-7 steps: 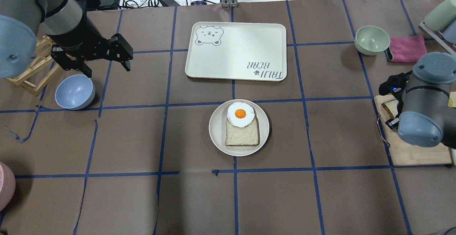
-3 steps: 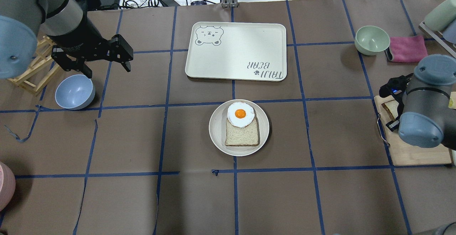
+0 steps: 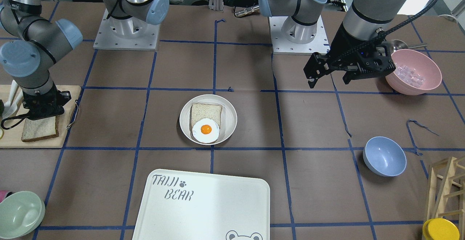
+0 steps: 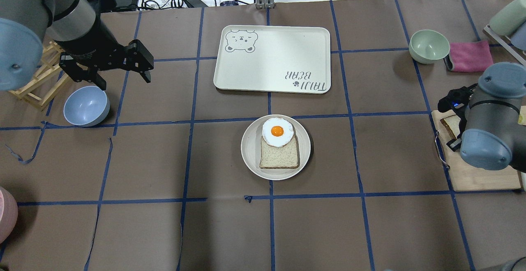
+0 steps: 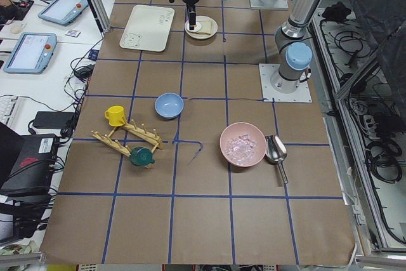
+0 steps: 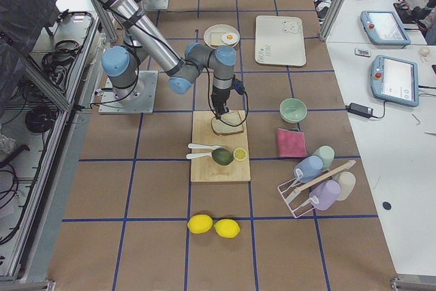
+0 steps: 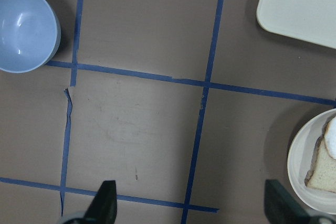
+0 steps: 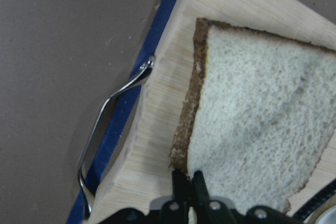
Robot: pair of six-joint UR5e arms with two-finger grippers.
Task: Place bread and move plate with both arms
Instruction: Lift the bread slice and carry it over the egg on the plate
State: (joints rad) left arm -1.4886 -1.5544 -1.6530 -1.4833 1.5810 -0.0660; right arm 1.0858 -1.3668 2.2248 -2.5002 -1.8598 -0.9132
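The bread [image 8: 257,119], a speckled slice with a dark brown crust, lies on a wooden cutting board [image 8: 157,108] at the table's right end; it also shows in the front view [image 3: 40,129]. My right gripper [image 8: 190,184] stands over it, its fingers pinched together on the slice's near crust edge. The round white plate [image 4: 248,148] sits mid-table and holds a paler slice [image 4: 279,156] with a fried egg [image 4: 277,131] on it. My left gripper [image 4: 104,72] is open and empty, hovering far left of the plate, above the table near a blue bowl [image 4: 86,106].
The white TAIJI BEAR tray [image 4: 271,59] lies beyond the plate. A pale green bowl [image 4: 428,46] and pink cloth [image 4: 470,55] sit at back right. A wooden rack [image 4: 35,82] stands far left. A pink bowl [image 3: 414,72] sits near the left arm.
The right arm's wrist and elbow have shifted slightly over the cutting board. The left arm, the plate and the tray have not moved.
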